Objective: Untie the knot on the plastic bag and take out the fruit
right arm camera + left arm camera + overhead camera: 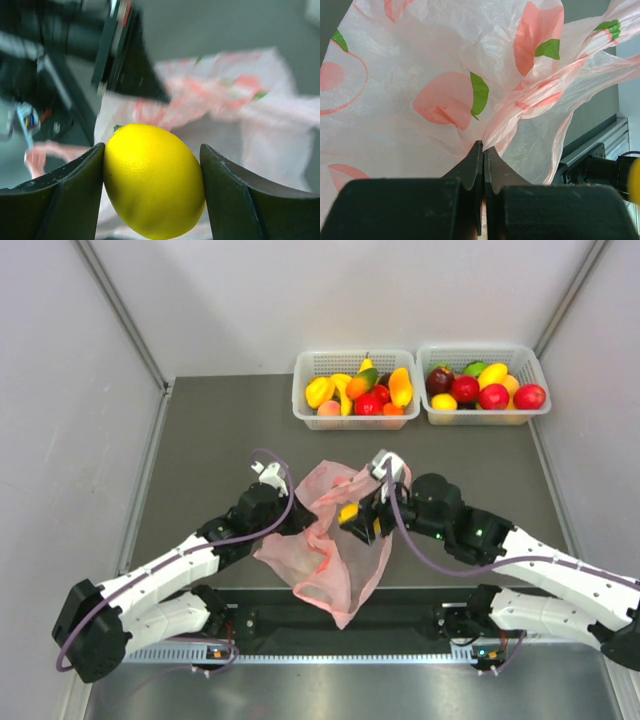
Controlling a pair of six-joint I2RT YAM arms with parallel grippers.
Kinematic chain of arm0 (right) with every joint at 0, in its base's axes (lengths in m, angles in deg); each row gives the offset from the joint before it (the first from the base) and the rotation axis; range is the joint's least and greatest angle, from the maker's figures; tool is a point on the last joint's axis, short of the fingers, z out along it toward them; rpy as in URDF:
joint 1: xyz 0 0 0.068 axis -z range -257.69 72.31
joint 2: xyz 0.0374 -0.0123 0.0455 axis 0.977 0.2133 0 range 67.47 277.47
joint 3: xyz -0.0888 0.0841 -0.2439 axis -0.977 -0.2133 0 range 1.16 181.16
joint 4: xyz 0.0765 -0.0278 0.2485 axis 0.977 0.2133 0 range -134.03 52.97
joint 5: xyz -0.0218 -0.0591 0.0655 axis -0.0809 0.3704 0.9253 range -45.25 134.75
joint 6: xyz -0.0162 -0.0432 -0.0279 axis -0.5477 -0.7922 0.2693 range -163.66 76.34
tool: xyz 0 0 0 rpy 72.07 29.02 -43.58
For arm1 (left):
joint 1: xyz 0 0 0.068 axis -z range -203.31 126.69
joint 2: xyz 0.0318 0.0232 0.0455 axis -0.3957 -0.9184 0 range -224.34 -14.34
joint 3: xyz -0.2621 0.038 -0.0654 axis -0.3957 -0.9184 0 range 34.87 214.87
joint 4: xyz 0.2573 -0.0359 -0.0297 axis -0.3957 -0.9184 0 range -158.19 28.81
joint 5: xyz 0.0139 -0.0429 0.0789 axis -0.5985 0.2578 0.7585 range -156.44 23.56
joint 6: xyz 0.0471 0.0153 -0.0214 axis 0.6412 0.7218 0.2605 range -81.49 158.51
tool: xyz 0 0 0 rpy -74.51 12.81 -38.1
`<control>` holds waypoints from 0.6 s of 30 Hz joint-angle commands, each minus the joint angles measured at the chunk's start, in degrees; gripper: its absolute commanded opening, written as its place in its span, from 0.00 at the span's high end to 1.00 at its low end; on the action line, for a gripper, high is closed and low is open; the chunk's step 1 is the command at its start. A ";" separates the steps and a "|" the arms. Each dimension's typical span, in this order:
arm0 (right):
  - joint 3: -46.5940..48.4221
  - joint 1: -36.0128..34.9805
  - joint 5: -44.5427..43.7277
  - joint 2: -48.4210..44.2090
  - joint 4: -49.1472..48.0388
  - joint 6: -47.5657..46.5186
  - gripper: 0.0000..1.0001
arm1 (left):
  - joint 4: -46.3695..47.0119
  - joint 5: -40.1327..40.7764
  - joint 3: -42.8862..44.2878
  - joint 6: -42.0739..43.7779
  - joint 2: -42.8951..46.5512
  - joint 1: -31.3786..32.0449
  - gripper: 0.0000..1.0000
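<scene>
The pink plastic bag [335, 550] lies crumpled between my two arms near the table's front edge. My left gripper [303, 512] is shut on a fold of its film, and in the left wrist view the jaws [484, 147] pinch the bag [445, 100] tight. My right gripper [360, 514] hovers over the bag's mouth, shut on a yellow lemon-like fruit [152, 180] held between its two fingers [75, 190]. That fruit shows as a yellow spot [348, 512] from above. The knot is out of view among the folds.
Two white baskets stand at the back of the table, the left basket [355, 354] and the right basket [480, 348], each filled with several coloured fruits. Grey walls close in the table on the left, right and back.
</scene>
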 commanded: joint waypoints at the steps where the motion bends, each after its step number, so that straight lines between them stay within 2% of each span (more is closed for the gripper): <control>1: 5.58 6.13 -5.75 1.31 -12.05 0.77 1.00 | 3.78 0.73 0.25 0.75 -0.81 0.13 1.00; 3: 8.30 10.36 -9.45 4.29 -14.01 2.78 1.00 | 3.78 0.64 0.33 1.02 -0.73 0.13 1.00; 4: 9.53 14.82 -10.33 6.31 -16.72 3.49 1.00 | 3.70 0.81 0.42 1.02 -0.64 0.04 1.00; 7: 14.72 19.95 -13.14 15.45 -19.98 4.02 1.00 | 3.87 0.73 0.60 1.28 -0.46 0.13 1.00; 8: 16.21 22.49 -13.32 20.43 -22.34 3.94 1.00 | 3.52 0.82 0.68 1.63 -0.29 0.13 1.00; 13: 25.61 29.71 -10.78 33.55 -32.47 4.02 1.00 | 3.52 0.64 0.95 1.98 0.24 0.04 1.00; 16: 39.65 31.74 -8.41 45.67 -27.22 2.80 1.00 | 3.87 0.20 0.60 1.90 0.24 0.12 1.00; 17: 47.18 32.09 -5.10 52.23 -25.29 2.18 1.00 | 4.04 0.11 0.42 1.81 0.24 0.13 1.00; 18: 50.38 32.36 -2.02 55.26 -24.05 0.44 1.00 | 4.22 0.11 0.33 1.72 0.33 0.13 1.00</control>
